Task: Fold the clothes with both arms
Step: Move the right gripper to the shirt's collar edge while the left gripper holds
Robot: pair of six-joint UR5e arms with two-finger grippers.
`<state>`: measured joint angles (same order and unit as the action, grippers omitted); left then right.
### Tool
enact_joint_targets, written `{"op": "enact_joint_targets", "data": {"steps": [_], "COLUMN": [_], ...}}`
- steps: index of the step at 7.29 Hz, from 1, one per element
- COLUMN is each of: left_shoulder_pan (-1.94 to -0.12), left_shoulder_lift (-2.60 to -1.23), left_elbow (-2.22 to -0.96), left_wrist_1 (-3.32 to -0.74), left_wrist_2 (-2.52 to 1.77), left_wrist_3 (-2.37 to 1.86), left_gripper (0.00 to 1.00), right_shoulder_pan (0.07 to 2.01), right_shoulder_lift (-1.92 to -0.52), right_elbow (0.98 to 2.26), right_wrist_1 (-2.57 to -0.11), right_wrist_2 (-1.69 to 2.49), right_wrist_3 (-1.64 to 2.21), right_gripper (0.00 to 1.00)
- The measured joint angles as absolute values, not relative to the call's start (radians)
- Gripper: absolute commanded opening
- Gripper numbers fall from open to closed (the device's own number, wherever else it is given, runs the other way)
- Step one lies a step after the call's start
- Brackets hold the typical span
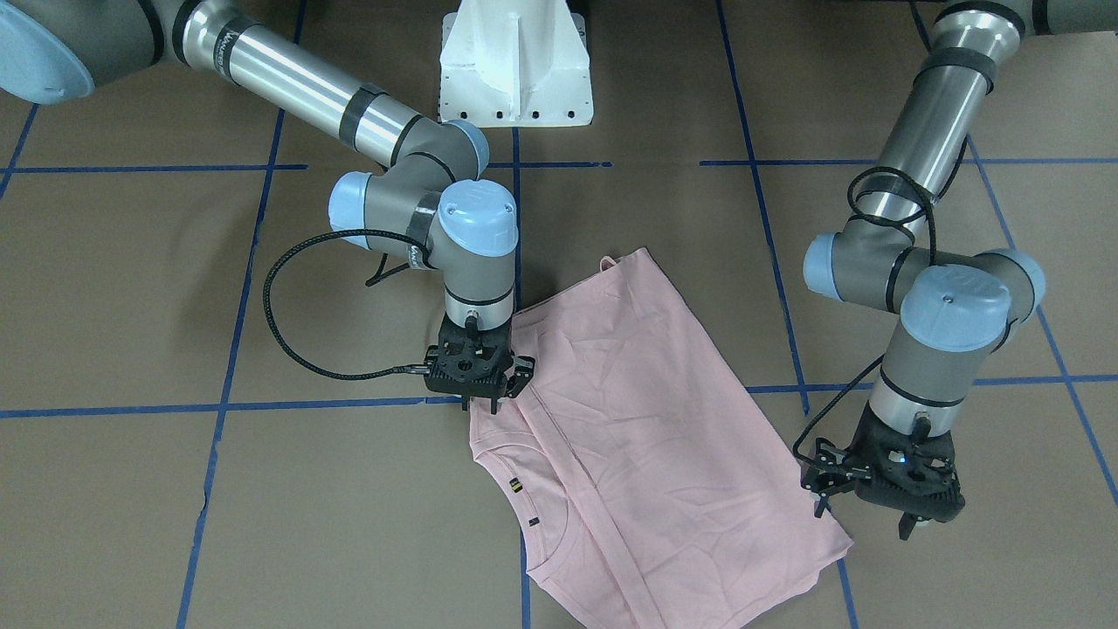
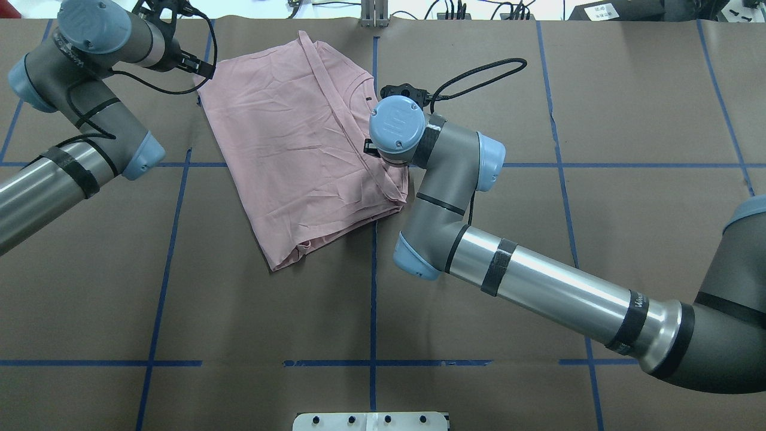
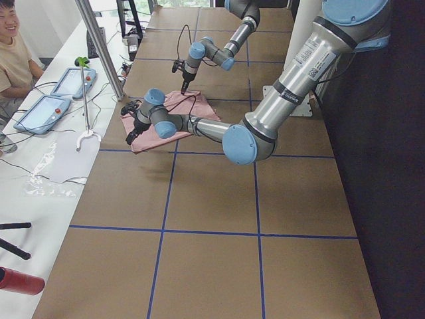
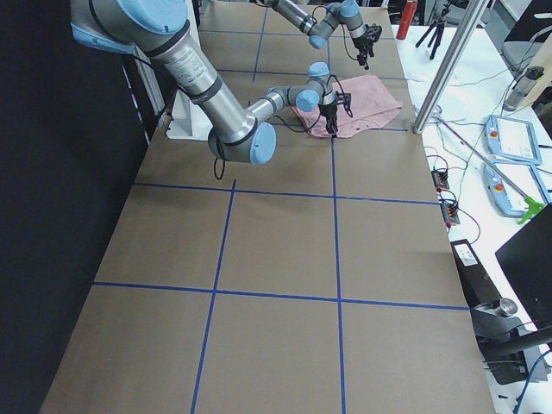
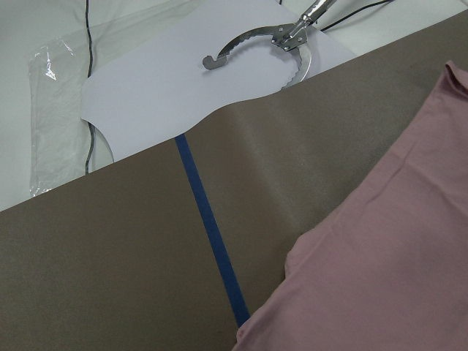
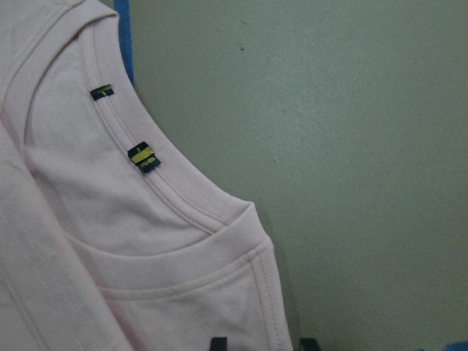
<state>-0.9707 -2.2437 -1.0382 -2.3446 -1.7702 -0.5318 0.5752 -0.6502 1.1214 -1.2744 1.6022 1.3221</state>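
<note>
Right gripper [image 1: 483,402], jaws parted, is set down at the collar-side edge of the pale pink T-shirt [image 1: 629,419], apparently so the layers can be pinched for the next fold. The shirt is laid half-folded on the brown table [image 1: 131,306], with the left gripper [image 1: 869,511], likewise spread, held just beside its opposite corner.

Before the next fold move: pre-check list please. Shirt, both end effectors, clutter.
1. Shirt lying flat on the table, partly folded: ok.
2. Right end effector at the shirt's edge near the collar: ok.
3. Right end effector gripping cloth: not ok, jaws look open in the wrist view.
4. Left end effector on the shirt: not ok, open over bare table beside a corner.
5. Tongs past the table edge, clear of the shirt: ok.
6. Left end effector's height over the table: cannot tell.
</note>
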Motion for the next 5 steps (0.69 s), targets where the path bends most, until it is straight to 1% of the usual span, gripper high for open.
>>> {"op": "enact_joint_targets", "data": {"steps": [1, 5], "left_shoulder_pan": [-0.971, -0.971], "left_shoulder_lift": [-2.243, -2.243], "left_elbow": [-1.039, -1.042], "left_wrist_1": [-2.345, -2.345], "left_wrist_2": [-1.77, -1.77], "left_wrist_3": [-0.532, -0.532], "left_gripper": [1.0, 1.0], "right_shoulder_pan": [0.573, 0.572], "right_shoulder_lift": [-0.651, -0.65], "right_elbow": [1.118, 1.118], "right_wrist_1": [-1.274, -1.276], "right_wrist_2": [1.596, 1.593], "right_wrist_3": [1.323, 1.324], "right_gripper": [0.0, 0.0]}}
